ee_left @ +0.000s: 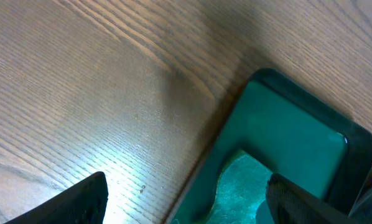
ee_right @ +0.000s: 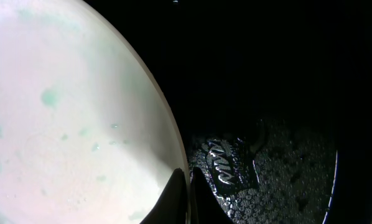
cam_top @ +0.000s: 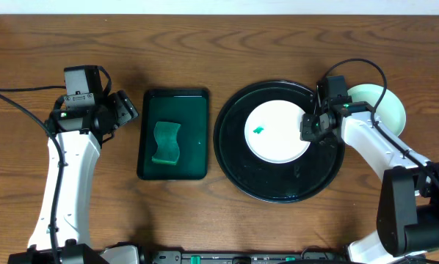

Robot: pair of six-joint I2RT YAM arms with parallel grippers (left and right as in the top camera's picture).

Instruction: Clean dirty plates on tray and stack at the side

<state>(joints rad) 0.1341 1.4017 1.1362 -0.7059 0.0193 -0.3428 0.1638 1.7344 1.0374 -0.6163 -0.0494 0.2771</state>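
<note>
Overhead, the left gripper (cam_top: 124, 110) is hovering over the wooden table (cam_top: 205, 44) at the far left, its jaws spread wide and holding nothing. Just to its right a green tray (cam_top: 142, 136) is lying on the table with a wavy green sponge (cam_top: 166, 142) resting inside it. In the left wrist view the tray's corner is showing between the open fingers. Further right, the round black tray (cam_top: 238, 165) is carrying one white plate (cam_top: 278, 132), which is bearing a small green smudge (cam_top: 258, 130) left of its middle. The right gripper (cam_top: 310, 126) is reaching in from the right, its jaws clenched on the plate's right rim; the right wrist view is showing that rim running in between the fingertips (ee_right: 176, 199). A second plate (cam_top: 387, 103) is sitting on the table just beyond the black tray's right edge.
</note>
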